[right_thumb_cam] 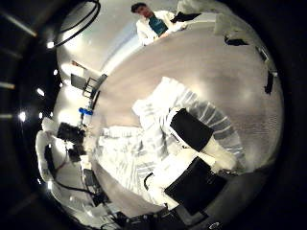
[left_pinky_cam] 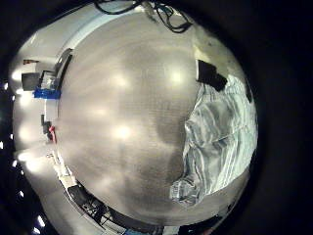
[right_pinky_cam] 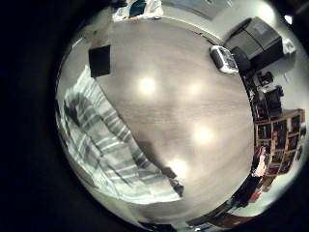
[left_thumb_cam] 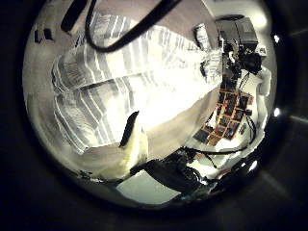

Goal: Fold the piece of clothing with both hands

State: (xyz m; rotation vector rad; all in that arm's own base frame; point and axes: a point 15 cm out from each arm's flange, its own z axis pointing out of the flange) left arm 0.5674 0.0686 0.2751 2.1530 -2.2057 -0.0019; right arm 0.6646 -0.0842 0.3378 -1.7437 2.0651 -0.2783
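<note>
Striped cloth (left_thumb_cam: 125,87) fills my left thumb-side view, lying rumpled on the counter (left_pinky_cam: 127,98) close under that palm. My right thumb-side view shows the same cloth with a hand's black-and-white fingers (right_thumb_cam: 201,134) resting on it. I cannot tell whether either hand is clamped or relaxed.
</note>
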